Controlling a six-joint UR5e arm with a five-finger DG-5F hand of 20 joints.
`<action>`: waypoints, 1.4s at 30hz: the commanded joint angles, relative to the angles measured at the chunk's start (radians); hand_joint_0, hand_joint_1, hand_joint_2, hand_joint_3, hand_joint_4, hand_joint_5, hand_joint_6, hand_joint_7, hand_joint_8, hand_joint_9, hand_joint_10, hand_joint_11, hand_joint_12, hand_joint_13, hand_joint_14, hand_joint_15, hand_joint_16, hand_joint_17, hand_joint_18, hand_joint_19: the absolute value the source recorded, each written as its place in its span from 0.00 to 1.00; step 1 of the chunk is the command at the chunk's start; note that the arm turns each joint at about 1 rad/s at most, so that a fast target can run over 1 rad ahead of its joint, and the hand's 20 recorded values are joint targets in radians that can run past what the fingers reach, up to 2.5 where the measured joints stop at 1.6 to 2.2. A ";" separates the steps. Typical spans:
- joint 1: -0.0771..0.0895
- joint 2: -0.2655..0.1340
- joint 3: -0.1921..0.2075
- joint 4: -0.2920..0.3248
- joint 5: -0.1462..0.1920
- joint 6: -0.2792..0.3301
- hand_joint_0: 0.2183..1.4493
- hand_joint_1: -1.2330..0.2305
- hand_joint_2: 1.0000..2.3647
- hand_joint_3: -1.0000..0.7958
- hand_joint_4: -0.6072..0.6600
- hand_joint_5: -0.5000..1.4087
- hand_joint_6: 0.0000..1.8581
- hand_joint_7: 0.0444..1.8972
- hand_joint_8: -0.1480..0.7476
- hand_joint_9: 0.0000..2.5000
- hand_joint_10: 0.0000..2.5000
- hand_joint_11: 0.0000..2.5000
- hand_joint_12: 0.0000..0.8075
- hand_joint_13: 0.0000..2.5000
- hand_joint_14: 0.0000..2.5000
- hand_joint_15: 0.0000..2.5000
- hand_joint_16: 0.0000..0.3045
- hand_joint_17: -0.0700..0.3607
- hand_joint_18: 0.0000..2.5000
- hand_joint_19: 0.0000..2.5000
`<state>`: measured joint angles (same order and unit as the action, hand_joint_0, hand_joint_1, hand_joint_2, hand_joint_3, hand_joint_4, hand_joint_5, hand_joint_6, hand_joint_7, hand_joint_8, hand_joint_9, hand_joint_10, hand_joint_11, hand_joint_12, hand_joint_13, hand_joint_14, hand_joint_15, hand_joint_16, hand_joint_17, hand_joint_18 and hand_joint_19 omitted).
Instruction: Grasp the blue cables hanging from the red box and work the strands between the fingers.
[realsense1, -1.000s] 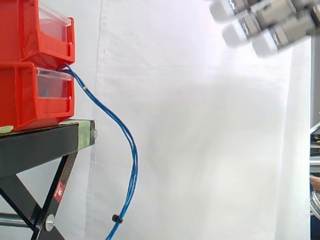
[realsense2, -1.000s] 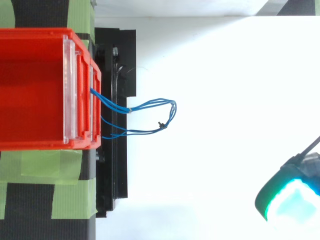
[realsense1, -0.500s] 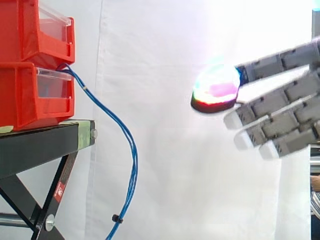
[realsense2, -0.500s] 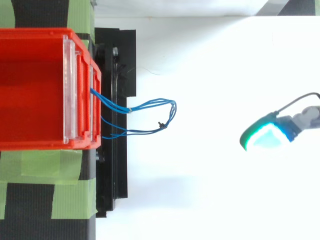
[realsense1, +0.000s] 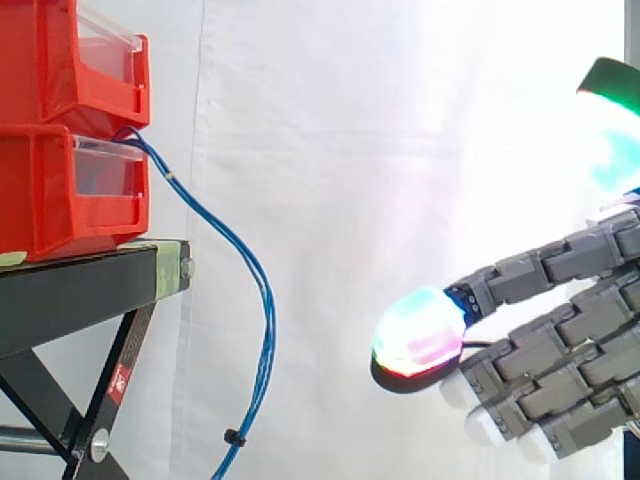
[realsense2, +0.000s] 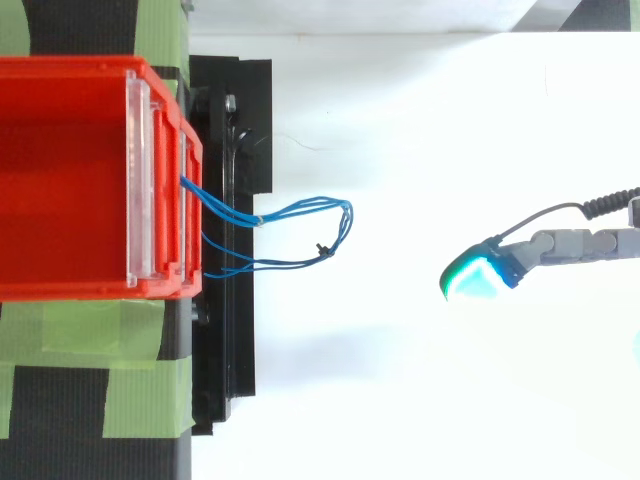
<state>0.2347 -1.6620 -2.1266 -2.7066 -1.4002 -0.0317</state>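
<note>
Hanging from the lower red box (realsense1: 60, 190) of 2 stacked on the desk (realsense1: 70, 290), the blue cables (realsense1: 262, 330) are drooping in the side view, and the robot hand (realsense1: 560, 370) is hovering well apart to their right, fingers straight and spread, holding nothing. From above, the blue cables (realsense2: 300, 208) are looping out past the desk edge while a glowing fingertip (realsense2: 475, 280) is pointing at them. The robot hand is probably needing to arrive level with the loop and thread strands between its fingers before curling. A red label (realsense1: 120, 382) on the desk leg is carrying print too small to read.
</note>
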 joint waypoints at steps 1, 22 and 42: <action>0.000 -0.004 0.000 0.030 0.001 -0.008 0.39 0.55 0.00 0.00 0.58 0.03 0.00 0.36 0.47 0.00 0.00 0.03 0.42 0.00 0.00 0.06 0.23 0.53 0.00 0.03; -0.018 -0.104 -0.001 0.165 0.075 -0.040 0.40 0.55 0.00 0.00 0.58 0.04 0.00 0.36 0.47 0.00 0.00 0.03 0.42 0.00 0.00 0.06 0.23 0.52 0.00 0.03; -0.015 -0.324 0.014 0.593 0.194 -0.088 0.40 0.55 0.00 0.00 0.59 0.05 0.00 0.36 0.47 0.01 0.00 0.04 0.42 0.00 0.00 0.06 0.23 0.52 0.00 0.03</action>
<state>0.2206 -1.9570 -2.1171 -2.2293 -1.2115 -0.1449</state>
